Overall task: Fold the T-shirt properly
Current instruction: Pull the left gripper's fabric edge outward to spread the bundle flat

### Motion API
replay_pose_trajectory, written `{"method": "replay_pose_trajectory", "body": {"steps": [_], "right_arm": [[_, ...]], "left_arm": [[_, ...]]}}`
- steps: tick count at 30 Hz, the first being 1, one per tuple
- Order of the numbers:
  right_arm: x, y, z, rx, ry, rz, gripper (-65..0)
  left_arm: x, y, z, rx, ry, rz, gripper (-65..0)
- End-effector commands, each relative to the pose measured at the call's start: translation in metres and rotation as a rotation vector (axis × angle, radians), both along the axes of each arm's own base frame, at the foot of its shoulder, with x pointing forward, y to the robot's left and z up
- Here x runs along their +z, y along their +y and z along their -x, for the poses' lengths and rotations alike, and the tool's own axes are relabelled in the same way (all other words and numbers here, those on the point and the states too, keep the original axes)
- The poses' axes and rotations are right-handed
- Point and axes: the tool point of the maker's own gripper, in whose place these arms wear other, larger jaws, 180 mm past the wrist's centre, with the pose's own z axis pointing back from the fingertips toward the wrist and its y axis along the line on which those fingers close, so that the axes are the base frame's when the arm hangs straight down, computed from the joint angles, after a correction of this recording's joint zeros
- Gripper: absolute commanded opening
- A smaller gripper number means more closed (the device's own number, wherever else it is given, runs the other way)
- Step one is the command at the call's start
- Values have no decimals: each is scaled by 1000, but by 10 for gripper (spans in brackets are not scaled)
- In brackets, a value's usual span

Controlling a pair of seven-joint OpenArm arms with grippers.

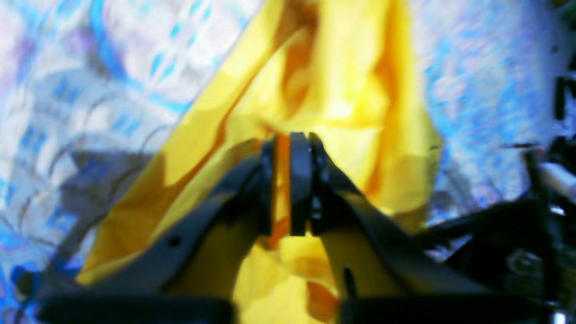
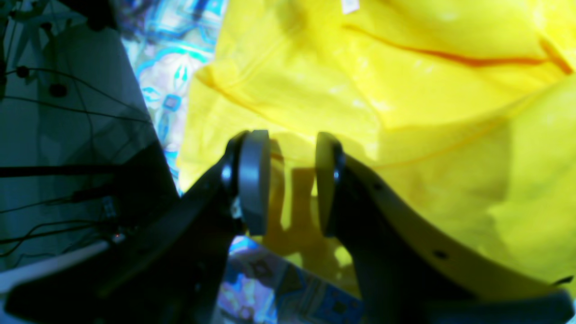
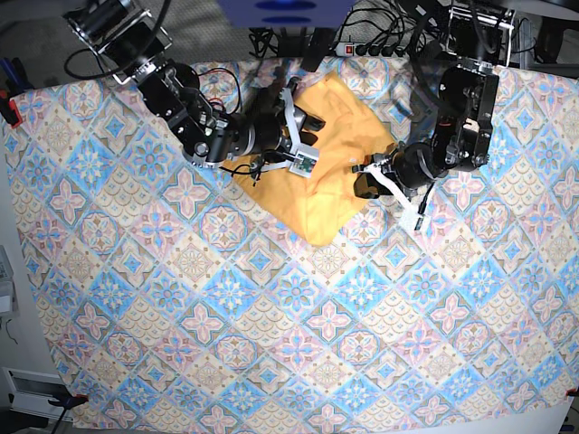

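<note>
The T-shirt (image 3: 317, 167) lies bunched and partly folded on the far central area of the worktop (image 3: 271, 316), which is covered by a tablecloth (image 3: 181, 271) patterned in blue and pink diamonds. One corner of the garment points toward the near side of the worktop; the rest lies in uneven layers with several creases.

Left hand (image 1: 284, 184): positioned at the edge of the T-shirt on the base view's right. The wrist view shows its two pads set close together with yellow cloth showing behind the narrow gap between them. The cloth rises in a ridge beyond the pads.

Right hand (image 2: 292, 182): positioned over the T-shirt at the edge on the base view's left. Its pads stand moderately apart. Yellow cloth lies beneath and behind the gap; nothing is seen gripped between the pads.

A small white tag (image 2: 349, 6) shows on the cloth at the top of the right wrist view. Cables (image 3: 380, 27) and a power strip lie beyond the far edge of the worktop.
</note>
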Motion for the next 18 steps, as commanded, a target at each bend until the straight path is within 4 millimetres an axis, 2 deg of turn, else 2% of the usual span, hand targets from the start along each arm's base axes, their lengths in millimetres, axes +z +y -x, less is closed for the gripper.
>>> {"method": "replay_pose_trajectory", "body": {"steps": [1, 5, 8, 12, 14, 18], "right_arm": [[11, 5, -8, -4, -26, -37, -478], [11, 5, -8, -4, -26, -37, -477], [11, 5, -8, -4, -26, -37, -477], [11, 4, -9, -5, -27, -37, -477], [11, 4, -9, -5, -27, -37, -477], [11, 4, -9, -5, -27, -37, -477]], "left_arm": [[11, -5, -14, 7, -40, 30, -517], [10, -14, -16, 7, -36, 54, -396], [13, -23, -21, -9, -44, 61, -354], [1, -35, -19, -48, -11, 57, -343], [-2, -35, -19, -46, 0, 57, -346], [-2, -41, -20, -51, 0, 69, -351]]}}
